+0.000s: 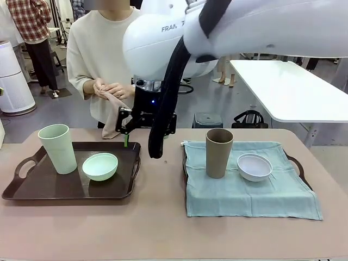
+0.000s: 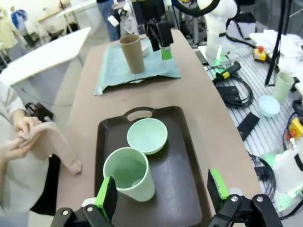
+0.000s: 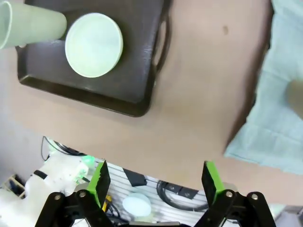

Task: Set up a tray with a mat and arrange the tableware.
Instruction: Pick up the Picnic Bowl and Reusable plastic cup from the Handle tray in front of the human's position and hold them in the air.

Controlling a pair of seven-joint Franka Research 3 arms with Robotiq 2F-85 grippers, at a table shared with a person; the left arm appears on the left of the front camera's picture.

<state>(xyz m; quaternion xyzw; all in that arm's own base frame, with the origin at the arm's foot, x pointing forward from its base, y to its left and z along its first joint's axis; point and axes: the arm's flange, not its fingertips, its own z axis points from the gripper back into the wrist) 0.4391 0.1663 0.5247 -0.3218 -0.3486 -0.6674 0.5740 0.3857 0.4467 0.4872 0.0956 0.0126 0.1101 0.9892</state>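
Left tray: dark brown tray (image 1: pixel 32 187) in the left half of the front view; raised rim, a handle cut-out at each short end; its near floor is bare.
Mint cup: pale mint cup (image 1: pixel 57 148) upright at the tray's rear left; the mint bowl (image 1: pixel 100 166) sits just beside it on the right, mouth up.
Right tray: second tray (image 1: pixel 295 163) under a teal cloth mat (image 1: pixel 244 196); only its dark handle at the right and a strip of rim at the left peek out.
On the mat: tan cup (image 1: pixel 218 153) upright, white bowl (image 1: pixel 254 166) just to its right; both stand on the mat's rear half, the near half bare.
Open room: a bare strip of table (image 1: pixel 163 217) runs between the two trays; a wide bare band lies along the near edge.
Right arm: comes in from the upper right of the front view and crosses the middle, wrist pointing down by the left tray's far right corner, off the surface.
Right gripper (image 3: pixel 155 182): fingers spread wide, nothing between them; bare tabletop below, tray at upper left, mat at right.
Left gripper (image 2: pixel 162 191): at the bottom of its wrist view, above the cup end of the tray; fingers spread wide and empty.
Person: hands (image 1: pixel 111 89) at chest height beyond the far edge, holding a beige cloth (image 1: pixel 113 117) that hangs down.
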